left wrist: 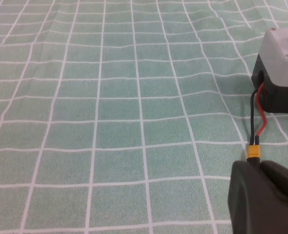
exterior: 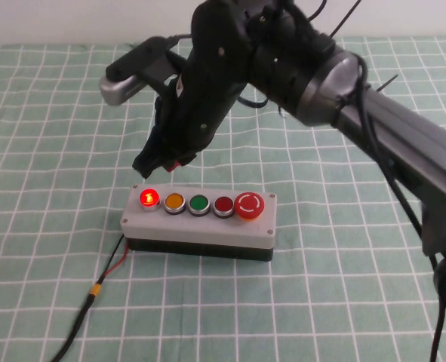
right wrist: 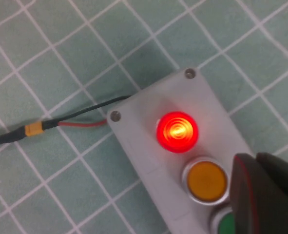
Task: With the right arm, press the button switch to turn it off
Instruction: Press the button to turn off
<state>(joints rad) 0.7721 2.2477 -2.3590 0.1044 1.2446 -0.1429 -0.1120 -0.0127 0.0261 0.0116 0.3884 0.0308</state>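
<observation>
Overhead, right gripper [exterior: 149, 162] above button switch [exterior: 200, 223], lamp [exterior: 149, 198] lit; jaws together. Left gripper [left wrist: 265, 197] low nearby, jaws unclear.

Right gripper [exterior: 149, 164] angled down, closed — left gripper [left wrist: 263, 200] low.

We are seeing a matt, faintly creased checked cloth [exterior: 49, 151] covering the table. The switch box [exterior: 200, 225] is looking like smooth grey plastic on a black base, its buttons [exterior: 199, 204] glossy with shiny metal rims, the lamp [right wrist: 177, 131] glowing. The right gripper [exterior: 153, 162], just above the box's lamp end, is showing matt black plastic; the left gripper [left wrist: 265, 200], near the wires [left wrist: 257, 122], looks likewise.
</observation>
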